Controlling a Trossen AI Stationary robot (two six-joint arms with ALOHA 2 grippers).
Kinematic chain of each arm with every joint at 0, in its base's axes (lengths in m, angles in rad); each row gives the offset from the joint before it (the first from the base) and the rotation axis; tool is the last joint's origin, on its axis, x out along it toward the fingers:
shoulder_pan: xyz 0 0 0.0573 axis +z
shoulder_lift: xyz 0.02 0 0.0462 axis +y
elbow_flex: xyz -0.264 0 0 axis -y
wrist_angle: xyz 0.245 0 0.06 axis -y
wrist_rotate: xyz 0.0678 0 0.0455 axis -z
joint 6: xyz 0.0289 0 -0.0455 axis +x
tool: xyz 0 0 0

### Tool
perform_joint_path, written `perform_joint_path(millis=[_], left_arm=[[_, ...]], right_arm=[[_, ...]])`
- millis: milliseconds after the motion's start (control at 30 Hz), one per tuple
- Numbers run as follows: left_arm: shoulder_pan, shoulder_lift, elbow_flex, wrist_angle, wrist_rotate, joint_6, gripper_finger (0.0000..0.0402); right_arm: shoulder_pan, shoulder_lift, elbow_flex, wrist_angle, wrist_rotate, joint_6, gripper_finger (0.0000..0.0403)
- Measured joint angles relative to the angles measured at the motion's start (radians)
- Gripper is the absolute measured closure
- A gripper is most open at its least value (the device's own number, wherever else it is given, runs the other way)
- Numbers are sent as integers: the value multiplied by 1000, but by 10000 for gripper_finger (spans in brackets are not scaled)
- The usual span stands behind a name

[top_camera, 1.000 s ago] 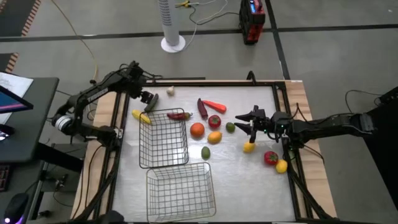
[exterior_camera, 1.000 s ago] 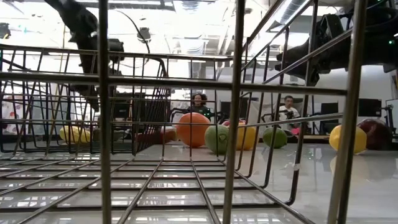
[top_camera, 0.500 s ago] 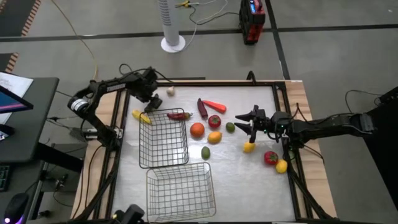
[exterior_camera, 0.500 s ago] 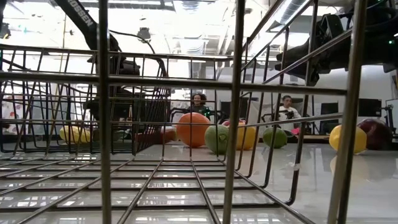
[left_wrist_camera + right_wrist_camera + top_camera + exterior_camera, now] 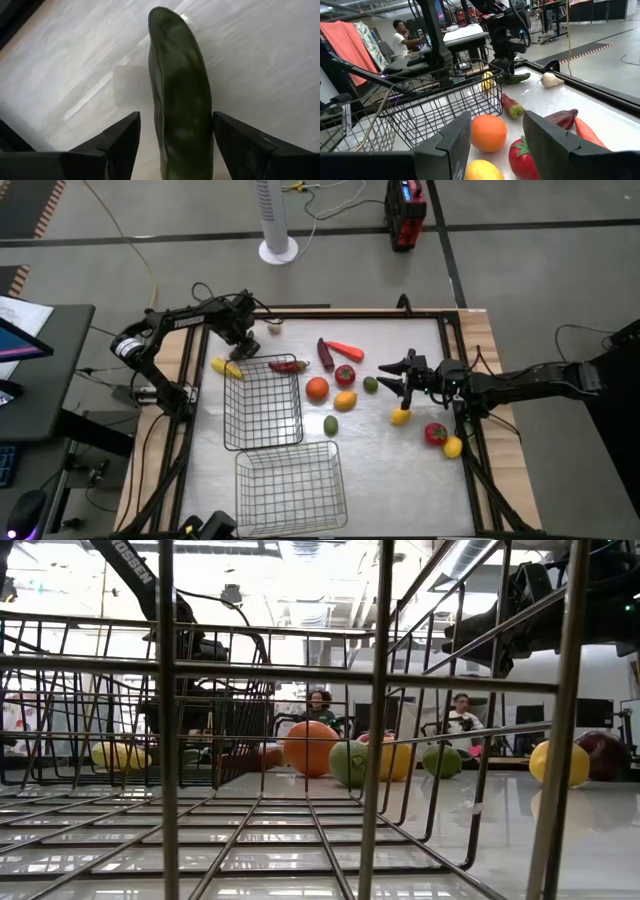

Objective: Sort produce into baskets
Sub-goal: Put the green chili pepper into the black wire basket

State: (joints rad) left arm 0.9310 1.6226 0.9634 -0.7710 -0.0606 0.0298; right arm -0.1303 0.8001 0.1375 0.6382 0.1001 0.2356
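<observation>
Left gripper (image 5: 175, 150) is set low over the cucumber (image 5: 180, 95) at the far left of the table (image 5: 400, 470), beside the far corner of the nearer-to-it basket (image 5: 263, 402). Its fingers (image 5: 117, 142) stand wide, one on each side of the cucumber; a gap is seen at one finger, while the other looks close to touching. No grip is judged made yet.

Right gripper (image 5: 395, 377) hangs over the middle right of the table, above the loose fruit, fingers about half open, nothing held.

Risks, as judged:
- The cucumber is smooth and rounded; if closed off-centre it may be squeezed out sideways or rolled toward the table edge.
- If grasped near one end, it may tilt on lifting and catch the wire rim of the basket.
- The corn (image 5: 227, 367) and the chilli (image 5: 288, 365) lie near and may be knocked.

Views compared:
- Left wrist view alone shows the finger spacing around the cucumber; from above the gripper hides it.
- High view shows both baskets, the second basket (image 5: 291, 488) empty near the front edge.
- Right wrist view shows the garlic (image 5: 551, 79) just beyond the cucumber.
</observation>
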Motion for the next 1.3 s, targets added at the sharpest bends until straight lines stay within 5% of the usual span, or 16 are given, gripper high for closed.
perform_joint_path(millis=[500, 833, 1067, 1300], left_arm=[[1, -14, 18, -30, 36, 60, 306], [22, -109, 173, -107, 129, 94, 311], [-21, -244, 228, -111, 294, 135, 311], [-161, -383, 233, -156, 654, 212, 310]], right_arm=[[0, 0, 0, 13, 2, 1, 196], [0, 0, 0, 13, 2, 1, 196], [-1, 0, 0, 9, 2, 1, 196], [-4, 0, 0, 9, 2, 0, 196]])
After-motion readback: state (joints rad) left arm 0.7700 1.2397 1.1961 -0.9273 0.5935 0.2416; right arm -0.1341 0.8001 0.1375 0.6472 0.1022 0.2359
